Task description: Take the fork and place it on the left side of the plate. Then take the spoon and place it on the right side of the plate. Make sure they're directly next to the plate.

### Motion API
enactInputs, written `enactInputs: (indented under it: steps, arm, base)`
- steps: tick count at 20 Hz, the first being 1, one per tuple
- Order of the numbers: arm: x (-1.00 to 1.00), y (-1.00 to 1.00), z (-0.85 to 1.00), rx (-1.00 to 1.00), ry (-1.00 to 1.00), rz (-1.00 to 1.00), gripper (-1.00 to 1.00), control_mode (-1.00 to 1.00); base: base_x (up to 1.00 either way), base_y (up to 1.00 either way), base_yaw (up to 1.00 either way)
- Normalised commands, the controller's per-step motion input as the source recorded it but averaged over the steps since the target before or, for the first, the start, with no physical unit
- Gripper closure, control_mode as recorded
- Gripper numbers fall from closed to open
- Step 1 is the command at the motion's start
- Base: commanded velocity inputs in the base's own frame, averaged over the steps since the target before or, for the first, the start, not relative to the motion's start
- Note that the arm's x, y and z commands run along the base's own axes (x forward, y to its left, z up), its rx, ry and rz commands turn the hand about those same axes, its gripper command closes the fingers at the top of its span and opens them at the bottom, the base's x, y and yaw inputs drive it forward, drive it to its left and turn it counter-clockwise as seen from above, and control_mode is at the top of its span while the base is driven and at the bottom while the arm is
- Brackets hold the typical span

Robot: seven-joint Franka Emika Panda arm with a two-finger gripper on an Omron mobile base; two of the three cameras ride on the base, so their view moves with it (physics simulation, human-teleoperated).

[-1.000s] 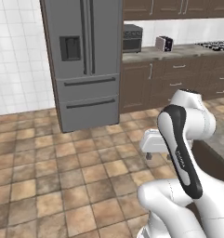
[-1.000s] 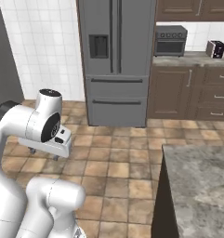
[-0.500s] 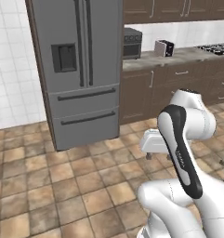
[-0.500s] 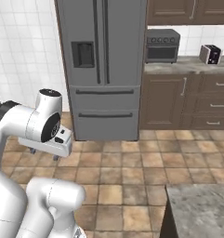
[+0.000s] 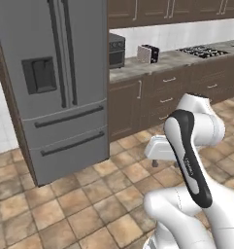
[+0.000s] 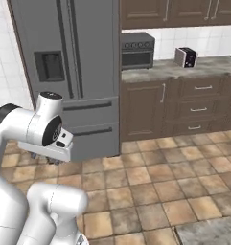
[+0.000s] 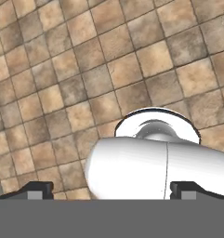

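Note:
The fork, the spoon and the plate are out of view. My gripper (image 7: 113, 189) is open: its two dark fingertips (image 7: 39, 188) stand far apart at the bottom of the hand view, with nothing between them. It points down at brown floor tiles. The hand is tucked in front of the arm, high over the floor, in the left base view (image 5: 156, 156) and in the right base view (image 6: 44, 155).
A tall grey fridge (image 5: 55, 87) stands ahead. To its right, dark cabinets (image 6: 193, 107) carry a counter with a small oven (image 6: 137, 50), a toaster (image 6: 186, 57) and a stove top (image 5: 201, 50). A grey stone counter corner (image 6: 208, 233) is at the lower right.
The whole picture has shifted: the base has moved, so the fridge sits further left and larger, and the stone counter has sunk toward the corner. The arm's pose is unchanged and the gripper stays open.

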Motion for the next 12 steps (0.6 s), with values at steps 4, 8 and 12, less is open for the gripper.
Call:
enactInputs:
  steps: [4,8,12]
  arm:
    - [0.0,0.0,0.0,0.0,0.0,0.0,-1.0,1.0]
    - [0.0,0.0,0.0,0.0,0.0,0.0,-1.0,1.0]
    - [0.0,0.0,0.0,0.0,0.0,0.0,-1.0,1.0]
  base:
    - [0.63,0.34,-0.5]
    - [0.65,0.34,-0.47]
    - [0.68,0.35,-0.44]
